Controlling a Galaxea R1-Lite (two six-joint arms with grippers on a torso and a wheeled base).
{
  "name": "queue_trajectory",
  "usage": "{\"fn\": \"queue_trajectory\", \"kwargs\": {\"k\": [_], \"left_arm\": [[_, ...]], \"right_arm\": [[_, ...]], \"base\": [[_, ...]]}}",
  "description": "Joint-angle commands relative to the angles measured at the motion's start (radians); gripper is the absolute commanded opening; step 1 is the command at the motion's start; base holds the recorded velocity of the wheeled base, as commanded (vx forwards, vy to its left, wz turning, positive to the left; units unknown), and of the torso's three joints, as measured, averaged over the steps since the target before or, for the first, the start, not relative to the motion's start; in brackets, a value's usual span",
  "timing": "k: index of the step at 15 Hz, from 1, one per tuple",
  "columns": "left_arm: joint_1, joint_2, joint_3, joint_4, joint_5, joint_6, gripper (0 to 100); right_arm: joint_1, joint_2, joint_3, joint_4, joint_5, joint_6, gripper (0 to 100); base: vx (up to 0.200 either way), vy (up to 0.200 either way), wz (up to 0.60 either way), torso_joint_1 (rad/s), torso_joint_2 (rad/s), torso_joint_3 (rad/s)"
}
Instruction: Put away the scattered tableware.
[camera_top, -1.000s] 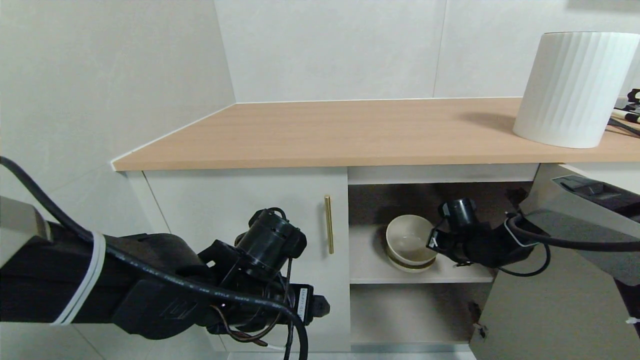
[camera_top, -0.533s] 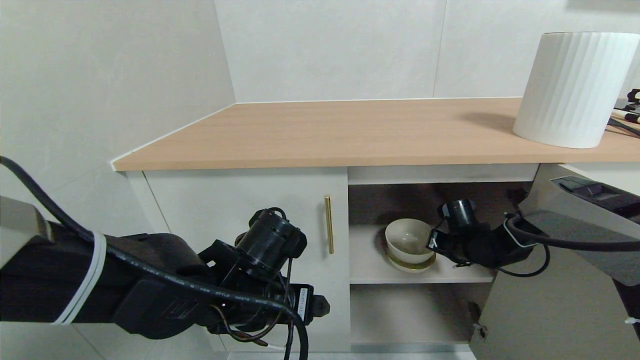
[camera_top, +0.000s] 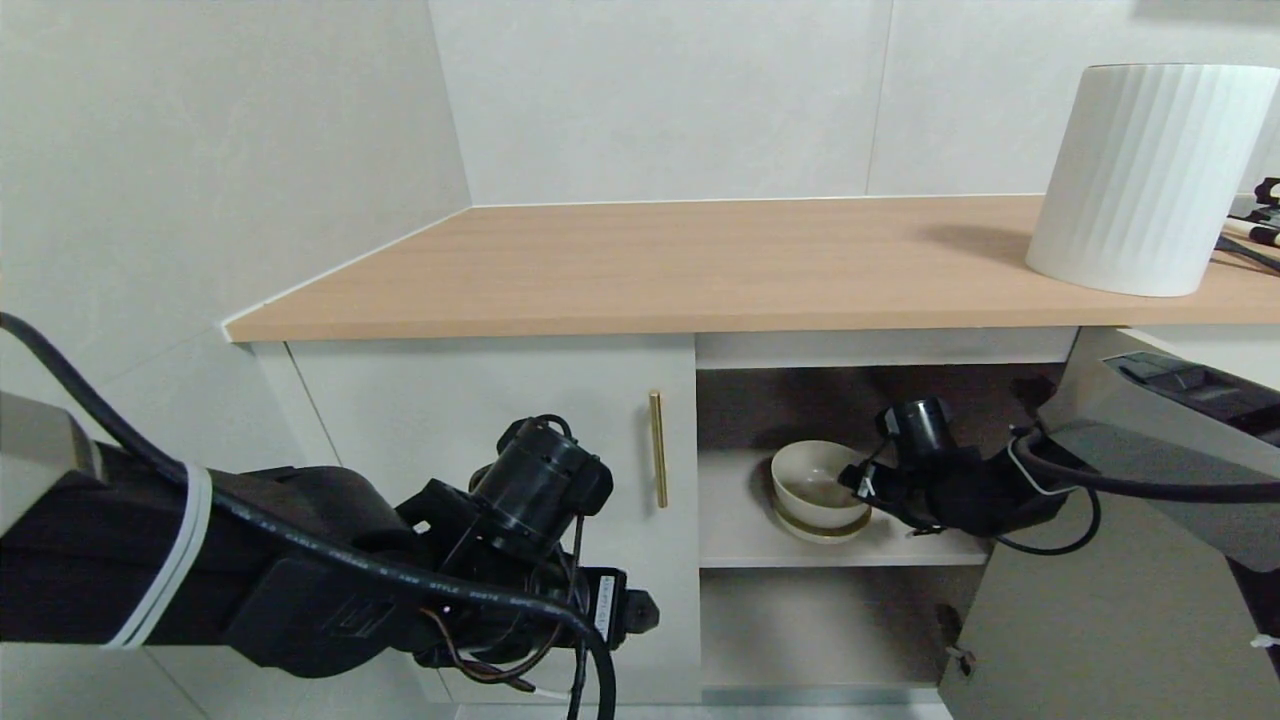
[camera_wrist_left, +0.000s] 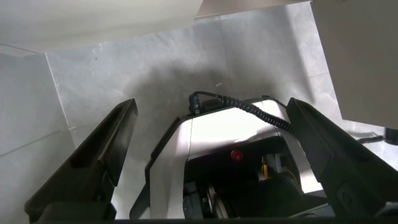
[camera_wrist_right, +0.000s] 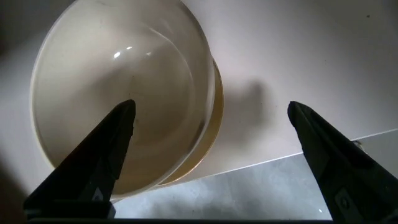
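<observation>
Tableware sits on the upper shelf of the white cabinet under the wooden desk: a round cream ceramic bowl is nested upright in a second bowl whose olive-yellow rim shows just beneath it. The right gripper hangs at the cream bowl's right rim with its jaws spread wide and nothing clamped between them; whether a fingertip touches the rim cannot be told. The left gripper is low in front of the cabinet's closed left door, jaws also wide apart and empty.
</observation>
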Motion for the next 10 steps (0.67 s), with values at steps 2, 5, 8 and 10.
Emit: {"fn": "queue_trajectory", "kwargs": {"k": [2,5,8,10], "left_arm": [[0.001,-0.004,0.000,0.000,0.000,0.000,100],[0.007,-0.020,0.003,0.001,0.039,-0.002,100],[0.013,-0.104,0.025,0.006,0.054,0.007,100],[0.037,-0.181,0.031,0.009,0.054,0.009,100]], "right_arm": [[0.001,-0.011,0.004,0.001,0.000,0.000,100],[0.011,-0.117,0.076,0.028,0.020,0.002,100],[0.037,-0.238,0.176,0.040,0.083,0.002,100],[0.053,-0.321,0.252,0.056,0.100,-0.001,100]], "base": [[0.000,0.000,0.00,0.000,0.00,0.000],[0.000,0.000,0.00,0.000,0.00,0.000],[0.000,0.000,0.00,0.000,0.00,0.000],[0.000,0.000,0.00,0.000,0.00,0.000]]}}
